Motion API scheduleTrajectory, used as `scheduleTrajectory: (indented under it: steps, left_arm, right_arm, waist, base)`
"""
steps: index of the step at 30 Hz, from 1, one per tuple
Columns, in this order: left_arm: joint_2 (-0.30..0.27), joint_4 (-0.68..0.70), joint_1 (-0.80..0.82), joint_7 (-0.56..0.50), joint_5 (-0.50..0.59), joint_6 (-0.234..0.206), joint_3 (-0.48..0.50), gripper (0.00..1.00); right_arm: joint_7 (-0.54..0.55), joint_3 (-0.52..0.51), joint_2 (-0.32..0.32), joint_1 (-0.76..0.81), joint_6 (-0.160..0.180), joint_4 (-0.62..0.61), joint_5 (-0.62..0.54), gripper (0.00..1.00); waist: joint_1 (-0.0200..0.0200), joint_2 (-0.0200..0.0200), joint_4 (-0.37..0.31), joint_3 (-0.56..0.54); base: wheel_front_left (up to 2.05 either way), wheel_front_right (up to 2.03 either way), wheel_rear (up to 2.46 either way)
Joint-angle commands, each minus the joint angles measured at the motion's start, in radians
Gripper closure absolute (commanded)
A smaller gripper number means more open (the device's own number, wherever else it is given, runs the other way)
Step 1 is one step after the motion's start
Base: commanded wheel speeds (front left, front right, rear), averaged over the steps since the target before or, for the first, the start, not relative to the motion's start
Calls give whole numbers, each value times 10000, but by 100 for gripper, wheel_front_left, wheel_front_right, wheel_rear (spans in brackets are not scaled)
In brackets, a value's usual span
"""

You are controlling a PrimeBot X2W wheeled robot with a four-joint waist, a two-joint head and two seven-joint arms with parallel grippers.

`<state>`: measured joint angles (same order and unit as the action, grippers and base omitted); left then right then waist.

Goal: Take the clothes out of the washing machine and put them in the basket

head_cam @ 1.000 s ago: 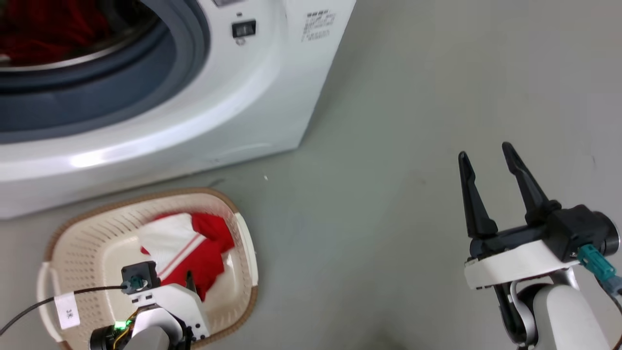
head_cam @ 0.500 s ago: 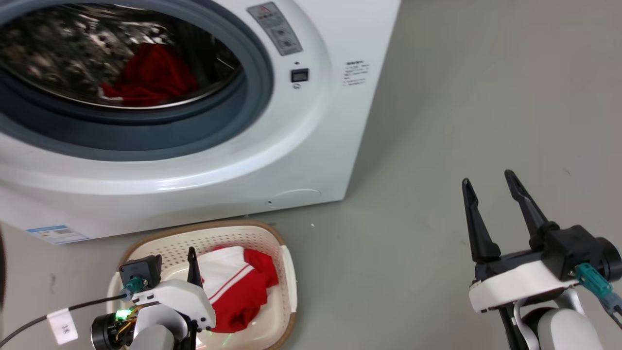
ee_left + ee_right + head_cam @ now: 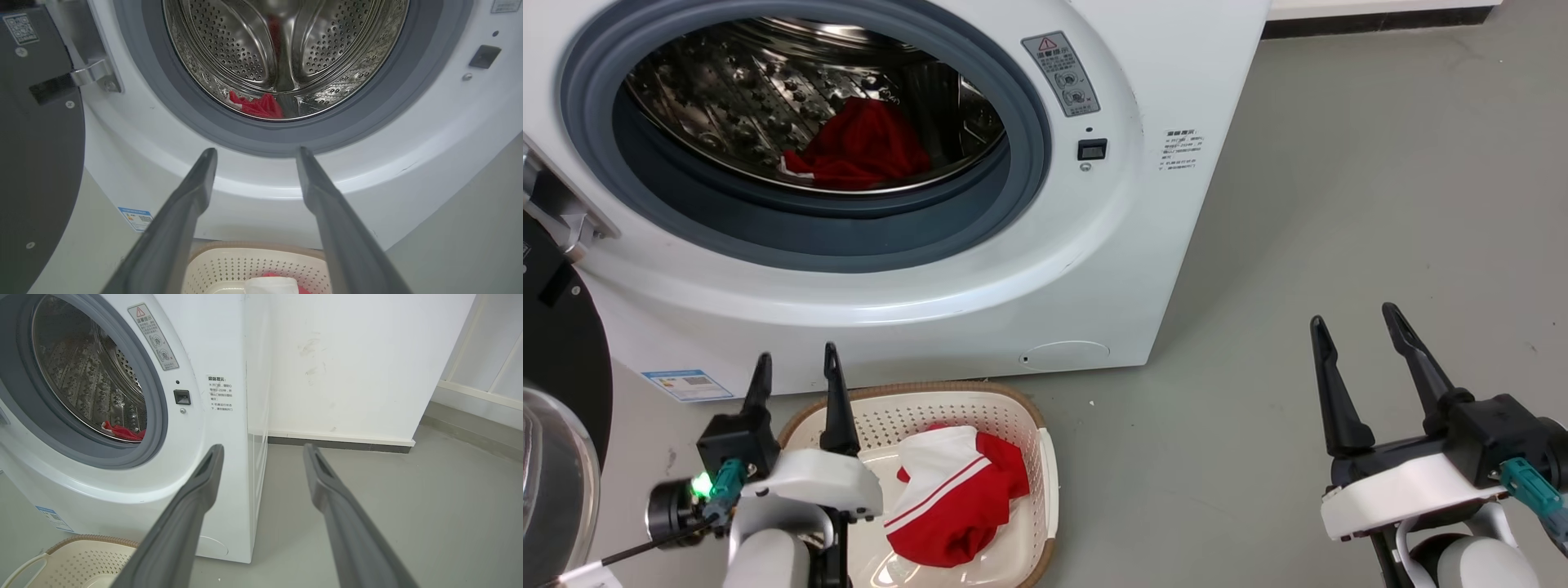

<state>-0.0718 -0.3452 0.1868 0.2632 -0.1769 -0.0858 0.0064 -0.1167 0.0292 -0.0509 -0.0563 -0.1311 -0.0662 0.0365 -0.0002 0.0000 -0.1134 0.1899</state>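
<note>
A red-and-white garment (image 3: 956,502) lies crumpled in the basket (image 3: 1045,465) at about six o'clock in the head view, with its white panel and striped trim uppermost. A second red garment (image 3: 862,155) sits low in the steel drum (image 3: 727,90) of the washing machine (image 3: 1160,245), at about eleven o'clock (mostly red fabric shows, with a sliver of white at one edge). The basket stands on the grey floor (image 3: 1339,204) just in front of the machine's base, below the open porthole and its grey seal (image 3: 1025,188). The black-rimmed door (image 3: 556,367) is swung open at nine o'clock. The left gripper (image 3: 796,353) hovers above the basket's left end at seven o'clock, jaws parted a moderate way with nothing between them and fingers pointing toward the machine. The right gripper (image 3: 1352,314) hangs over bare floor at four o'clock, well apart from basket and machine, its jaws likewise spread and empty.
</note>
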Motion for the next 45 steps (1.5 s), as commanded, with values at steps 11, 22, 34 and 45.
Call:
scheduleTrajectory:
  steps: [11,22,34,45]
  left_arm:
    - [-1494,410,2130,-755,717,153,48,0]
    - [-3331,-631,5439,-2983,1367,870,-283,0]
    - [-5242,-2026,8550,-5796,2299,1789,-1083,0]
    - [-6777,-2439,10195,-8011,2351,2133,-1937,0]
  right_arm:
    - [-174,232,8,-314,7,97,351,0]
    - [-859,521,9,-1059,7,799,973,0]
    - [-1422,1217,11,-1989,7,1838,1777,0]
    - [-1494,1624,11,-2447,7,2078,2166,0]
  waist:
    - [2,0,-876,988]
    - [2,0,-2164,2642]
    - [2,0,-3345,4227]
    - [2,0,-3937,5114]
  base:
    - [0,0,0]
    - [0,0,0]
    - [0,0,0]
    - [0,0,0]
